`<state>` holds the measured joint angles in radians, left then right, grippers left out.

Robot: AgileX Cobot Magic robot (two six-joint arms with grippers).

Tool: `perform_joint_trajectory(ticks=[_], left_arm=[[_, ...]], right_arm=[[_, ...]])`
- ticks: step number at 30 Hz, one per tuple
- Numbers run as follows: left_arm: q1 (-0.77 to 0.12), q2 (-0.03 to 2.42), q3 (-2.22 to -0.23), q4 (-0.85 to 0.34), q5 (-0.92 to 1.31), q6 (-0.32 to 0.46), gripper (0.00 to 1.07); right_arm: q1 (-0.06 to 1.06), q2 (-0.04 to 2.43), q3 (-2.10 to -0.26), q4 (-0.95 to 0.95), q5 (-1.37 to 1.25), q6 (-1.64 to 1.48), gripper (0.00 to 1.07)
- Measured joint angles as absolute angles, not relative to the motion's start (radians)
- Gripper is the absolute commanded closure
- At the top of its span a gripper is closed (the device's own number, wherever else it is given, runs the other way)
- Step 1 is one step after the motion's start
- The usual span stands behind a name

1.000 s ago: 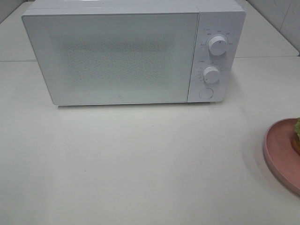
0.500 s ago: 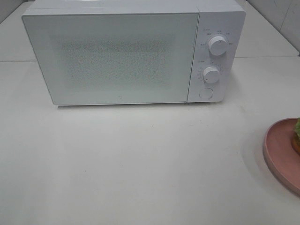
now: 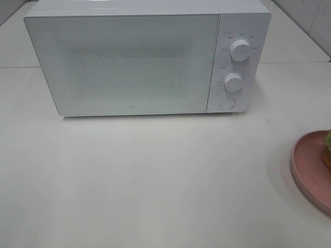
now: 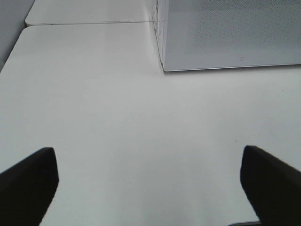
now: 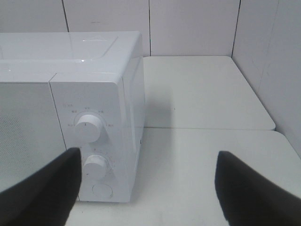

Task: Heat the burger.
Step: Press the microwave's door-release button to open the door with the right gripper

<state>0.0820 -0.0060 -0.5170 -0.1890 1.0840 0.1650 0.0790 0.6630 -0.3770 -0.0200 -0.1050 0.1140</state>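
Found the burger (image 3: pixel 328 149) well off to the right of the microwave (image 3: pixel 147 59) and forward of its front face, apart from it, resting on a pink plate (image 3: pixel 309 166) on the table (image 3: pixel 155 186). Could make out only a sliver of it in the high view: a green leafy edge over a brown band, cut off by the frame's right side, as was much of the plate's round, raised rim. Could not place it against either gripper, since no single view held both. Noted the left gripper (image 4: pixel 148 157) hovering over bare table forward of the microwave's left front corner, its two dark, blunt fingers (image 4: pixel 28 186) spread wide with nothing between them. Noted the right gripper (image 5: pixel 149 160) facing the microwave's right front corner, by the control panel, its dark fingers (image 5: pixel 42 193) likewise parted and empty. Read the microwave as a white, glossy box with softly rounded corners, its door (image 3: pixel 121 67) shut, a pale frosted pane with fine dotted mesh across the middle. Counted two round white dials, the upper knob (image 3: pixel 240 50) and the lower knob (image 3: pixel 233 82), with a flat round button (image 3: pixel 227 102) beneath. Could not read the small markings around them. Took the table for smooth, matte and off-white, with a seam running out from either side of the microwave.
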Motion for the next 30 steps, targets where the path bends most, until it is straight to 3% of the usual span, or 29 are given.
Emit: perform_joint_trajectory(ticks=[16, 22, 30], left_arm=[[0.082, -0.006, -0.517, -0.189, 1.084, 0.165, 0.09], [0.082, -0.006, -0.517, -0.189, 1.084, 0.165, 0.09], [0.082, -0.006, -0.517, -0.187, 1.084, 0.165, 0.09]], right_arm=[[0.079, 0.983, -0.374, -0.02, -0.467, 0.065, 0.33], [0.089, 1.096, -0.374, 0.062, -0.573, -0.015, 0.33], [0.28, 1.222, -0.374, 0.366, -0.701, -0.329, 0.33]])
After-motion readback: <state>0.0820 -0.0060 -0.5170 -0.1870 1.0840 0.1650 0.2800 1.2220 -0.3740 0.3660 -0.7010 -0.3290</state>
